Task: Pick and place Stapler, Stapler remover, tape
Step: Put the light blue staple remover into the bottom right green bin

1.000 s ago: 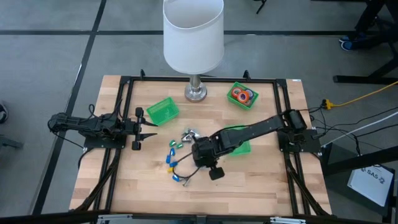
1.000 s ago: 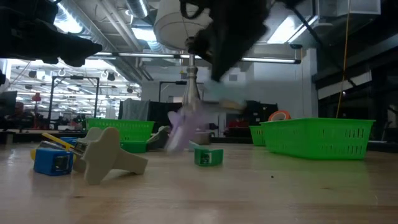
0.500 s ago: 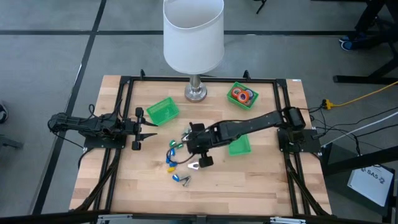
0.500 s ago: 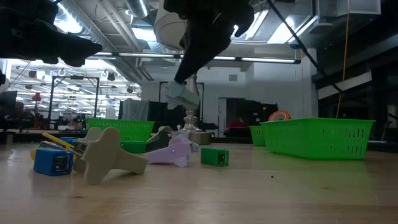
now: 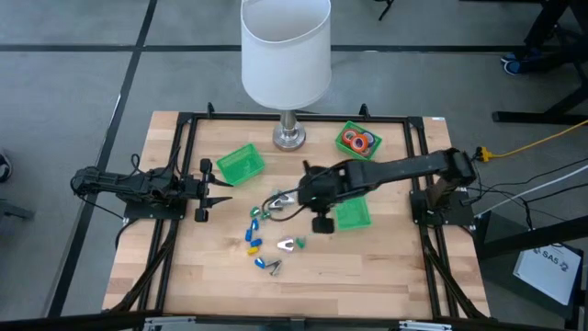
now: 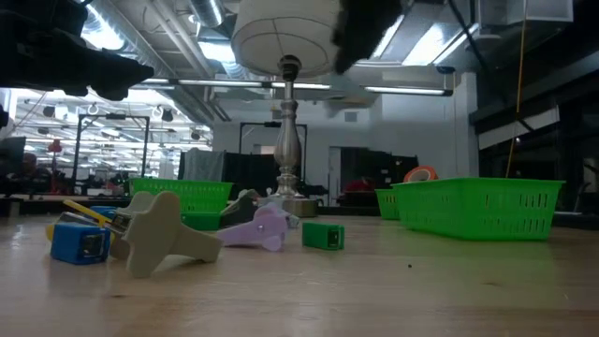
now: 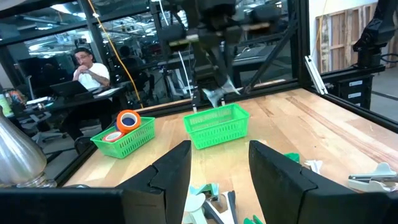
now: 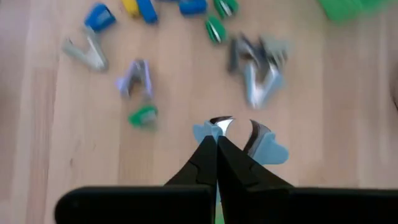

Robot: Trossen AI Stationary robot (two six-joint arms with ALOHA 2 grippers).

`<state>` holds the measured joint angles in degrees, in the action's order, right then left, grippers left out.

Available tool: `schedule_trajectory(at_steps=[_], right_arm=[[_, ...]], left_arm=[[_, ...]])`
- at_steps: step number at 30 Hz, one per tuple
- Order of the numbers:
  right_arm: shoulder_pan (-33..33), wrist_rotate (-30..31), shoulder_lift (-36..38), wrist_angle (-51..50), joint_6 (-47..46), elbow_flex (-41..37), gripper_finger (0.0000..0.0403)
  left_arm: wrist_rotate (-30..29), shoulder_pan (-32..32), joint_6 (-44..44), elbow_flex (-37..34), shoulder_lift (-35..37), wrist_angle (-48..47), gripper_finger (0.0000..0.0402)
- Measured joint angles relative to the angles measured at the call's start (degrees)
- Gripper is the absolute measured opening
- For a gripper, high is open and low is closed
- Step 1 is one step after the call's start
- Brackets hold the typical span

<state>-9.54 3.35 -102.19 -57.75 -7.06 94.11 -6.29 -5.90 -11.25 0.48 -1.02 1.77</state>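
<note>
Jaws of the right gripper (image 8: pixel 216 142) clamp a pale blue staple remover (image 8: pixel 268 149), carried above mid-worktop beside the near green bin (image 5: pixel 353 215). The tape rolls (image 5: pixel 357 141) already sit in the far bin (image 5: pixel 372 153). Small staplers (image 5: pixel 253 233) and removers (image 5: pixel 290 245) lie scattered on the worktop (image 5: pixel 386 267), unsorted. The left gripper (image 5: pixel 220 187) waits at its edge, jaws parted, empty.

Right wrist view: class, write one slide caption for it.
Right tool, shut on a light-blue staple remover, lifted above scattered staplers and removers on the wooden table.
</note>
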Motion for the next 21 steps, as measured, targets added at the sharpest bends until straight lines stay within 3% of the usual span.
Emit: schedule_trajectory(at_steps=[5,9,14,21], right_arm=[[0.0,2.36,5.93,-12.33,-4.82,-0.68,0.0],[0.0,2.66,11.93,-13.88,-8.13,-7.57,0.0],[0.0,2.67,19.15,-6.41,-9.19,-21.59,0.0],[0.81,3.11,23.61,13.79,-9.48,-40.37,0.0]], left_arm=[[0.01,-0.01,0.0,-0.01,0.0,0.01,0.0157],[-0.01,0.0,0.0,0.01,0.0,0.02,0.0157],[0.05,0.0,0.0,-0.01,0.0,0.01,0.0157],[0.08,0.0,0.0,0.0,0.0,0.01,0.0157]])
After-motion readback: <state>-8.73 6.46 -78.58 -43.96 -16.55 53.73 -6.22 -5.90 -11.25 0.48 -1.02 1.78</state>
